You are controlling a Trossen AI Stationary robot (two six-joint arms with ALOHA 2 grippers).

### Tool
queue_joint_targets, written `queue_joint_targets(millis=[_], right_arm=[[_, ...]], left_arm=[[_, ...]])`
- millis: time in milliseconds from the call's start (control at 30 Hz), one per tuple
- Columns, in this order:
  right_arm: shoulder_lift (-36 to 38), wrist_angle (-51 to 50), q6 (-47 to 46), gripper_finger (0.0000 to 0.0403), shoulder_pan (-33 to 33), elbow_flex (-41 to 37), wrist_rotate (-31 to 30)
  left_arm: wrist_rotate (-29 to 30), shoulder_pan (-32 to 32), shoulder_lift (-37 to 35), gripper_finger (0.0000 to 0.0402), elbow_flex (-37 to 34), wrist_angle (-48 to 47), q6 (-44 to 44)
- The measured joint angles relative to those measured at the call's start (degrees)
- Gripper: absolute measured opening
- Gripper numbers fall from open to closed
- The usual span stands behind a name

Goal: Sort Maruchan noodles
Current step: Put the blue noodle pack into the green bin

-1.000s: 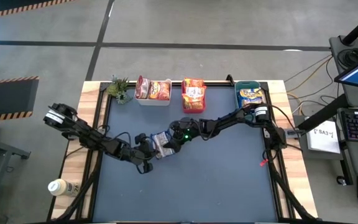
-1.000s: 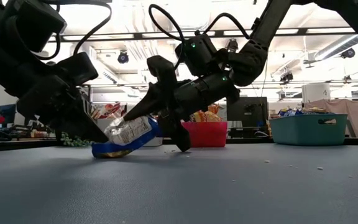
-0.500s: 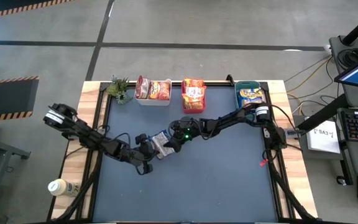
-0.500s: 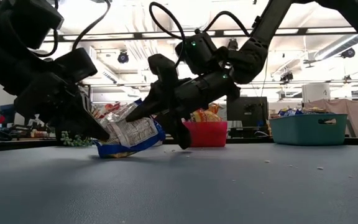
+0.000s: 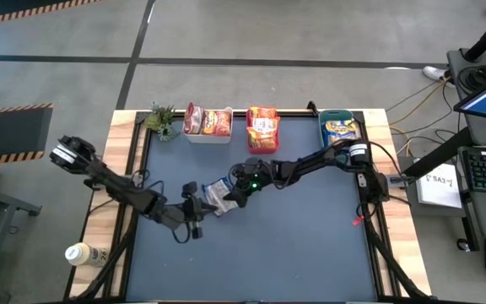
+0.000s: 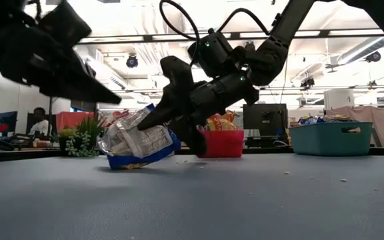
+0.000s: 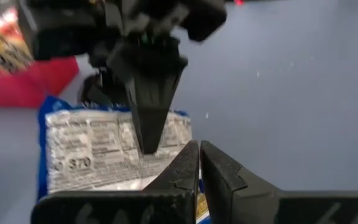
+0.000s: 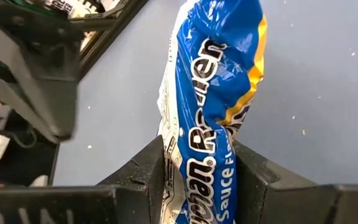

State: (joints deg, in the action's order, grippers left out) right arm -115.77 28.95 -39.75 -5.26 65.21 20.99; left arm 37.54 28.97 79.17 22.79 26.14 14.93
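Observation:
A blue, yellow and white Maruchan noodle packet (image 5: 214, 191) (image 6: 139, 141) stands tilted on the blue mat (image 5: 294, 245) left of centre, its printed white back toward my left gripper. My right gripper (image 5: 223, 196) (image 8: 199, 149) reaches in from the right and is shut on it. My left gripper (image 5: 197, 205) (image 6: 115, 99) (image 7: 199, 149) is shut and hangs above and to the left of the packet, touching nothing. Other packets lie in the bins along the far edge. My right gripper pinches the packet's two flat faces (image 8: 194, 158) between its two fingers (image 8: 149, 167), which lie across the packet. They come slanting down from the table's right. The packet stands tilted, its lower edge (image 6: 122, 164) on the mat and its upper end free.
Along the far edge stand a white bin (image 5: 207, 135) with orange packets, a pink bin (image 5: 262, 142) and a teal bin (image 5: 341, 118) holding a blue packet. A small green plant (image 5: 162, 121) stands at the far left. A white bottle (image 5: 81, 253) stands on the wooden rim.
My left gripper has risen off the packet, still shut. The packet, held by my right gripper, has tipped up from a low slant to stand steeper on its lower edge.

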Motion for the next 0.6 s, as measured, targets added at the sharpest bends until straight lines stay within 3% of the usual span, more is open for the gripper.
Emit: queue_joint_targets(millis=[267,600], right_arm=[[6.60,-9.05,6.47,0.0121,-0.02,-0.04,-1.96],[23.84,-29.61,17.01,0.0121,-0.02,-0.11,-12.64]], left_arm=[[5.36,3.39,-1.52,0.0000,0.00,1.85,-3.40],[5.61,3.48,-0.78,0.0000,0.00,1.81,-1.68]])
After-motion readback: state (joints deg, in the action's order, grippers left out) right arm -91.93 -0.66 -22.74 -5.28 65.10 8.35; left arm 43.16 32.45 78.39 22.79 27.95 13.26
